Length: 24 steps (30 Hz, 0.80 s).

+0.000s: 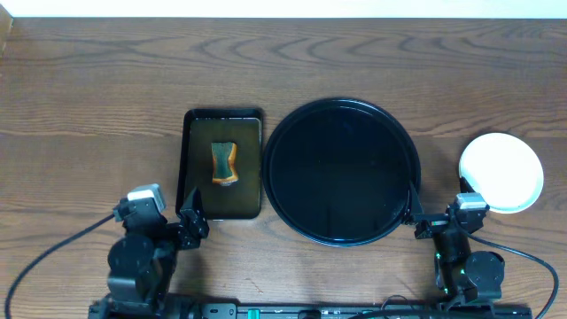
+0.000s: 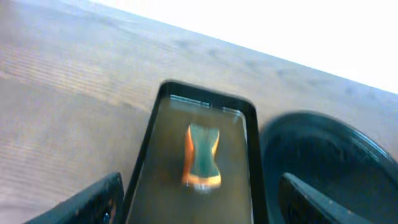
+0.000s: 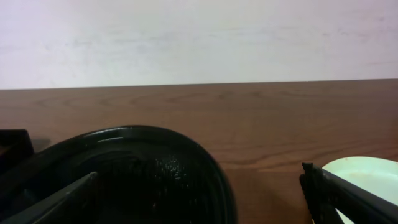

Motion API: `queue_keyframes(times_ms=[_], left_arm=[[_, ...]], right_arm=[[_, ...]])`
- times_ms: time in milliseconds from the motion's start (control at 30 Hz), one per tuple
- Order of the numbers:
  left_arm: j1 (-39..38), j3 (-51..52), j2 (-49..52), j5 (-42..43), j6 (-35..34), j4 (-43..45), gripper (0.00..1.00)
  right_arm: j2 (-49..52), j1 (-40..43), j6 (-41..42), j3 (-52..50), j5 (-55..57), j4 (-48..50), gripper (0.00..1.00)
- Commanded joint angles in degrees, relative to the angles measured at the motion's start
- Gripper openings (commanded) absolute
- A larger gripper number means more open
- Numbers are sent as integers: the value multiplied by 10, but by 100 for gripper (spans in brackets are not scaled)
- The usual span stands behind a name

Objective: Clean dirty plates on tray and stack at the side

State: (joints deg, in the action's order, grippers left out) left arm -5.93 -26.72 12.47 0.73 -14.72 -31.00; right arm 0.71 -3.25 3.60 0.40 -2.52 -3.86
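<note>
Brown wood-grain table [image 1: 89,89] fills the overhead view, with a strip of pale wall [image 3: 199,37] along its far edge.

Item 1, round tray [image 1: 267,168]: glossy black, right of centre. Its floor shows only dark sheen and reflections. The right wrist view catches only its far right curve; the rest is cut off by the frame.

Item 2, plates [image 1: 500,173]: on the table just right of the round tray, off it and clear of its rim. From above they read as one pale disc. How many are stacked, and what colour each is, cannot be told. The right wrist view shows only a pale mint sliver at lower right, cut by the frame edge and partly behind a finger.

Item 3, rectangular tray [image 1: 189,159]: black, just left of the round tray. An orange and dark green sponge [image 1: 224,164] lies near its middle. The left wrist view of both is blurred, and the tray's near end is cut off.

Item 4, left gripper [image 2: 200,179]: by the near left corner of the rectangular tray, spread wide and holding nothing. Only its two dark fingers [image 2: 93,202] show, at the lower corners of its own view.

Item 5, right gripper [image 3: 200,171]: raised, between the round tray's near right rim and the plates, also wide and holding nothing. Its fingertips [image 3: 342,196] are both in frame.

Both arm bases are cut off at the near edge of the overhead view.
</note>
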Motion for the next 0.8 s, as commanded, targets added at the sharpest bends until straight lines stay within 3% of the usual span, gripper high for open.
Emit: queue_keyframes(times_ms=[0, 200, 400, 533, 667, 767], left_arm=[[10, 69, -53, -2, 12, 71, 79], [11, 189, -112, -2, 14, 252, 79], [13, 266, -124, 9, 82, 412, 79], [13, 265, -124, 53, 169, 382, 79], [13, 265, -124, 66, 162, 281, 79], [13, 265, -122, 63, 162, 276, 79]], right_arm=[[-3, 12, -7, -1, 4, -3, 99], [-3, 12, -7, -1, 4, -3, 99], [-3, 12, -7, -1, 4, -3, 99], [-3, 12, -7, -1, 4, -3, 99], [-3, 12, -7, -1, 4, -3, 99], [-3, 12, -7, -1, 4, -3, 99]])
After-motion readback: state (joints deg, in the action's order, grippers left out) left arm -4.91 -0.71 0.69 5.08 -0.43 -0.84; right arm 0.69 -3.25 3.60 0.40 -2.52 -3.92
